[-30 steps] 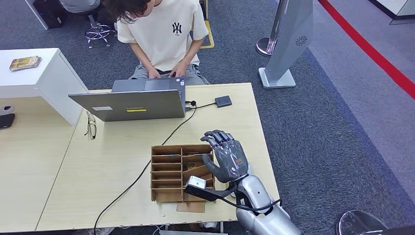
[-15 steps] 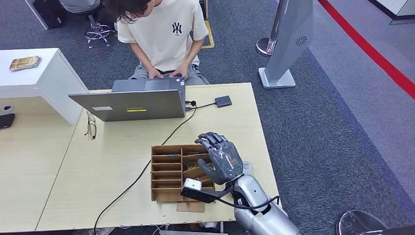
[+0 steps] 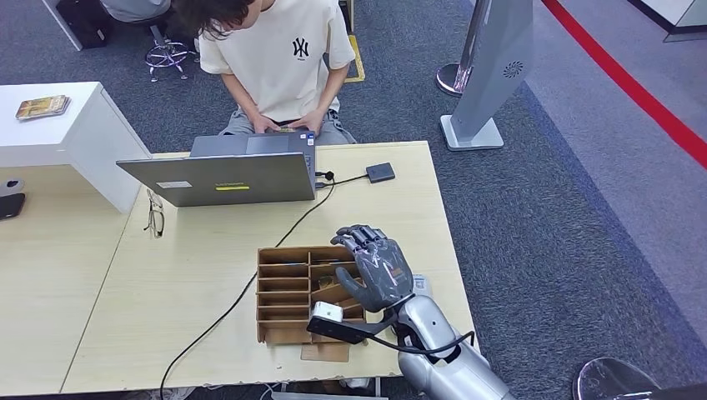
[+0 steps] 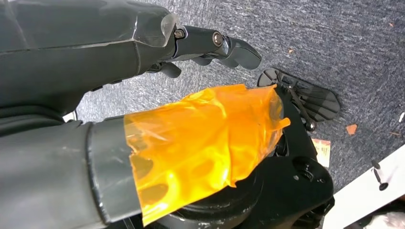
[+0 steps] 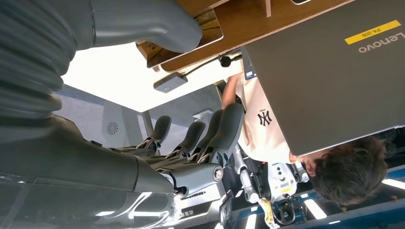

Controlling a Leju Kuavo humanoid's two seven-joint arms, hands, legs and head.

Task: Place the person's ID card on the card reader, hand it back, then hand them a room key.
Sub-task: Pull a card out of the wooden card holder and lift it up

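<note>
Desk [image 3: 208, 275]: right hand [image 3: 379, 267] empty, fingers spread, above cardboard organizer [image 3: 292, 292]; card reader [image 3: 380, 172] well beyond.

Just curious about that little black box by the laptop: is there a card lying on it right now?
No, the black card reader on the table has a bare top in the head view.

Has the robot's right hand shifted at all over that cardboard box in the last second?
Yes. The right hand has slid to the robot's left, further over the cardboard organizer, away from the table's right edge.
</note>
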